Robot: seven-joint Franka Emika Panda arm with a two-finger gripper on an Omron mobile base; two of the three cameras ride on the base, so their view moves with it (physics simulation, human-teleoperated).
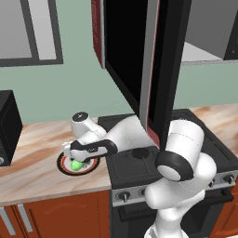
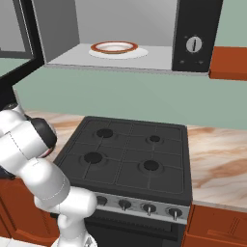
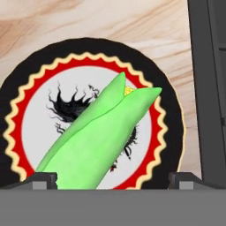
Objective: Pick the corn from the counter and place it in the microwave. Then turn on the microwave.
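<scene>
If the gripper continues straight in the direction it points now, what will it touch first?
Most likely the corn. In the hand view the open gripper points down at the cob, which lies between its fingertips on the round plate. How much gap remains is unclear; the plate would come next.

Microwave (image 2: 144,34) open above stovetop (image 2: 128,157), plate (image 2: 114,47) inside; counter (image 2: 217,154) to right.

light: even, bright, flat render | shadows: faint under the plate (image 3: 26,88) below the claw (image 3: 112,178) | glare: none | blur: none, edges slightly jagged | distortion: none
</scene>
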